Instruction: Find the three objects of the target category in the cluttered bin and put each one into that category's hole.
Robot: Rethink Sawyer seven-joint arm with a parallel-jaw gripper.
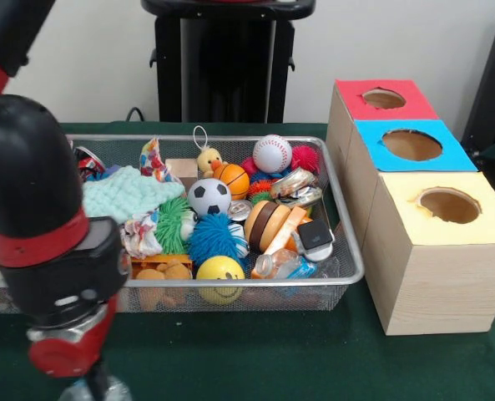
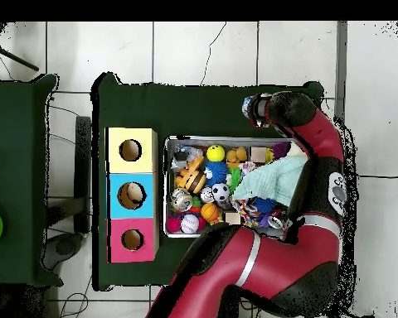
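The wire mesh bin (image 1: 348,271) is full of toys; it also shows in the overhead view (image 2: 167,187). One see-through bottle with a blue label (image 1: 284,266) lies on its side at the bin's front right corner. My gripper (image 1: 99,389) hangs outside the bin, over the green table in front of its left end, also in the overhead view (image 2: 250,106). It looks shut on a small see-through bottle (image 1: 118,391), cut off by the picture's bottom edge. No other bottles show.
Three wooden boxes stand right of the bin, with holes in red (image 1: 384,98), blue (image 1: 411,144) and yellow (image 1: 449,205) tops. The bin holds a soccer ball (image 1: 209,197), a baseball (image 1: 272,153), a smiley ball (image 1: 220,276), a mint cloth (image 1: 127,194) and foil packets (image 1: 296,185).
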